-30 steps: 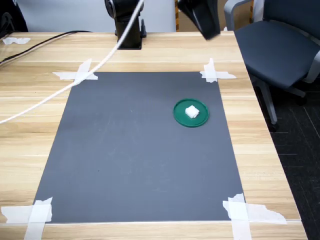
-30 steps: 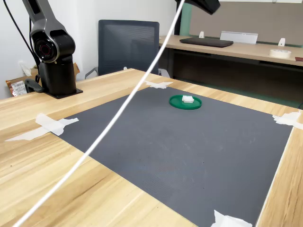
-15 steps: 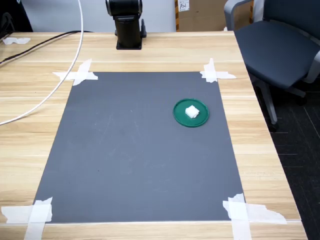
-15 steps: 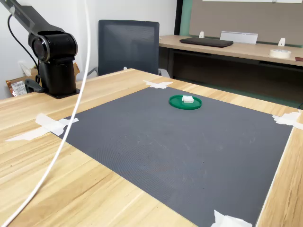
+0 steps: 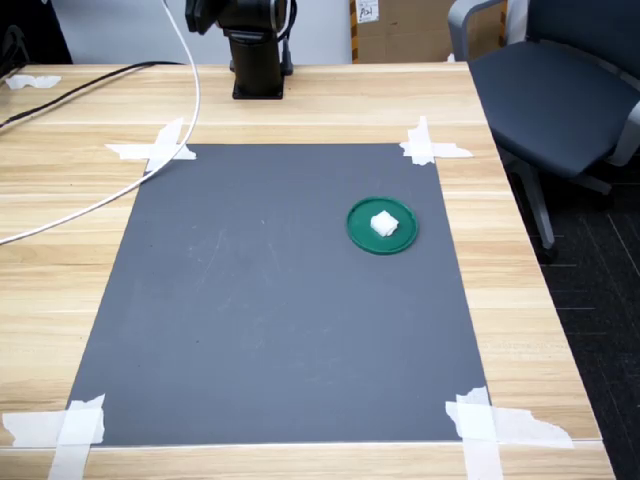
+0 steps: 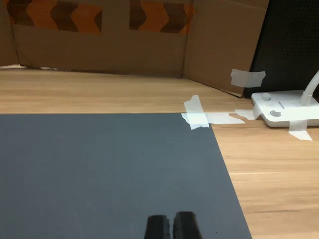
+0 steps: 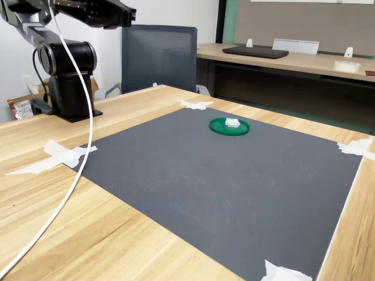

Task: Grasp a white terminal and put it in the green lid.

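The white terminal (image 5: 382, 223) sits inside the green lid (image 5: 357, 236), at the mat's two o'clock; the empty gripper (image 6: 171, 227), jaws nearly touching, poses little risk unless the dangling cable (image 5: 120, 190) sweeps across.

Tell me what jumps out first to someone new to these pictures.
The green lid on the dark mat, toward the first exterior view's right, draws the eye, with the white terminal already inside it. The claw is shut over bare mat in the wrist view, and a white cable trails across the wooden table.
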